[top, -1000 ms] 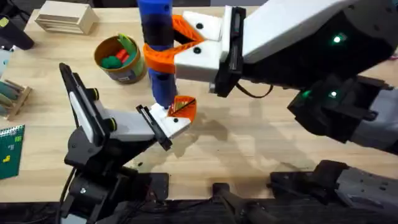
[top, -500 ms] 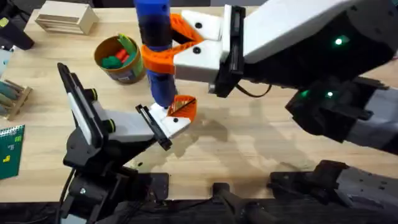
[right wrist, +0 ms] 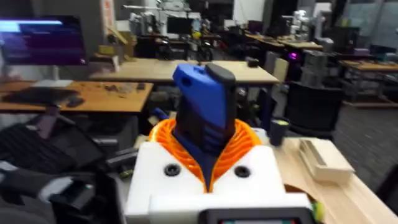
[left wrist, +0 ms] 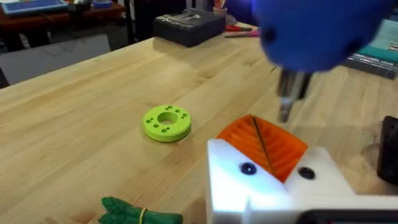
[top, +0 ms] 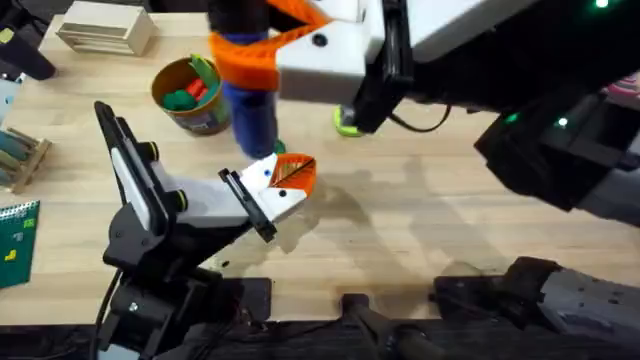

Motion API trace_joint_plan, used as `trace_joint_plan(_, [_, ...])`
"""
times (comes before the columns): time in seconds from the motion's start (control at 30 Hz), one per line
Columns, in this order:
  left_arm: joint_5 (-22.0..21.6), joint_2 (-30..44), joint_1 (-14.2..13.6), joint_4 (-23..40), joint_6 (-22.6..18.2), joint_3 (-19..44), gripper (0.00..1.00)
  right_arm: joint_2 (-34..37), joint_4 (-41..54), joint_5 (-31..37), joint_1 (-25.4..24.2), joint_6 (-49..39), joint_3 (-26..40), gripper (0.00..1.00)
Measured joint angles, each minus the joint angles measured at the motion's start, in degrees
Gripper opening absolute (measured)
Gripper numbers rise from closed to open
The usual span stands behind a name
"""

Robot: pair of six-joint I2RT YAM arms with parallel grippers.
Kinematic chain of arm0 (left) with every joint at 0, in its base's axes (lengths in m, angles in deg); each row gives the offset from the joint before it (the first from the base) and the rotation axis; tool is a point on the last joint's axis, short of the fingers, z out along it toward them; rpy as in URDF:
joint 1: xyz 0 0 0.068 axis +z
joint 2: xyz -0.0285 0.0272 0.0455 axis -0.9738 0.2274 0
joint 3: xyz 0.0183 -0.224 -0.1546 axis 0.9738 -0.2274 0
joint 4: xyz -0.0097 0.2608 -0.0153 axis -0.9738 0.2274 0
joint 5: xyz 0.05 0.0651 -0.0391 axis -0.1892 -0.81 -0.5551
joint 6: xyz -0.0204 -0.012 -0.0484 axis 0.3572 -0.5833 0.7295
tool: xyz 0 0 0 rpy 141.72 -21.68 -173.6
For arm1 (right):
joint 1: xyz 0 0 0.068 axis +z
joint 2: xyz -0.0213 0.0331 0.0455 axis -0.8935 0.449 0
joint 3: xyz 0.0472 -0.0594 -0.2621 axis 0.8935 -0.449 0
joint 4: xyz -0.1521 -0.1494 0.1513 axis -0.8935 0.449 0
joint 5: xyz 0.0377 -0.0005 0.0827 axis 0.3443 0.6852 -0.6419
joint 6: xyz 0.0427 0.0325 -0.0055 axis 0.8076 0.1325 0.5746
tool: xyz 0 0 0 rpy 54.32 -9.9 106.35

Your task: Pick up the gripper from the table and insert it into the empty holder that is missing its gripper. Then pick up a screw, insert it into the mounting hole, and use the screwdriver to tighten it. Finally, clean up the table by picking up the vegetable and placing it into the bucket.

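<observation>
My right gripper (top: 247, 58) is shut on the blue screwdriver (top: 250, 115), holding it upright between orange pads above the table; the right wrist view shows the screwdriver (right wrist: 202, 106) clamped in that gripper (right wrist: 206, 149). Its metal bit (left wrist: 287, 99) hangs just above my left gripper (left wrist: 258, 137). My left gripper (top: 293, 176) is shut, its orange ridged pads pressed together in the white holder (left wrist: 273, 190). A dark screw head (left wrist: 247, 168) shows in each white finger. The dark-green vegetable (left wrist: 134, 213) lies on the table (left wrist: 81, 106) beside the left gripper. The orange-yellow bucket (top: 205, 118) stands at the back left.
A bright green ring disc (left wrist: 166, 122) lies on the table beyond the left gripper and peeks out under the right arm (top: 347, 125). The bucket holds a green and a red toy. A wooden box (top: 105, 28) sits at the far left corner.
My right gripper has risen with the screwdriver and drawn back from the left gripper, lifting the bit off it. The green disc has come into view. The left arm has stayed put.
</observation>
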Motion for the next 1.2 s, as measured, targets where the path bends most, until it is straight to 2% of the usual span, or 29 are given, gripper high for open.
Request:
trace_joint_plan(0.13, [0.0, 0.0, 0.0, 0.0, 0.0, 0.0, 0.013, 0.0, 7.6, 1.2, -4.6, -5.4, 0.0, 0.03])
trace_joint_plan(0.27, [0.0, 0.0, 0.0, 0.0, 0.0, 0.0, 0.013, 0.0, 19.6, 6.0, -11.4, -15.9, 0.0, 0.03])
trace_joint_plan(0.43, [0.0, 0.0, 0.0, 0.0, 0.0, 0.0, 0.013, 0.7, 34.9, 19.3, -18.6, -34.3, 0.0, 0.03])
trace_joint_plan(0.53, [0.0, 0.0, 0.0, 0.0, 0.0, 0.0, 0.013, 2.9, 39.6, 28.5, -21.3, -44.3, 0.0, 0.03])
trace_joint_plan(0.67, [0.0, 0.0, 0.0, 0.0, 0.0, 0.0, 0.013, 7.3, 42.4, 39.3, -23.2, -56.7, 0.0, 0.03])
trace_joint_plan(0.8, [0.0, 0.0, 0.0, 0.0, 0.0, 0.0, 0.013, 12.3, 42.3, 47.0, -24.3, -66.0, 0.0, 0.03])
trace_joint_plan(0.87, [0.0, 0.0, 0.0, 0.0, 0.0, 0.0, 0.013, 18.0, 42.3, 52.1, -25.6, -71.7, 0.0, 0.03])
trace_joint_plan(1.07, [0.0, 0.0, 0.0, 0.0, 0.0, 0.0, 0.013, 24.8, 46.8, 55.1, -26.2, -74.9, 0.0, 0.03])
trace_joint_plan(1.2, [0.0, 0.0, 0.0, 0.0, 0.0, 0.0, 0.013, 25.7, 50.3, 56.0, -26.1, -76.0, 0.9, 0.03])
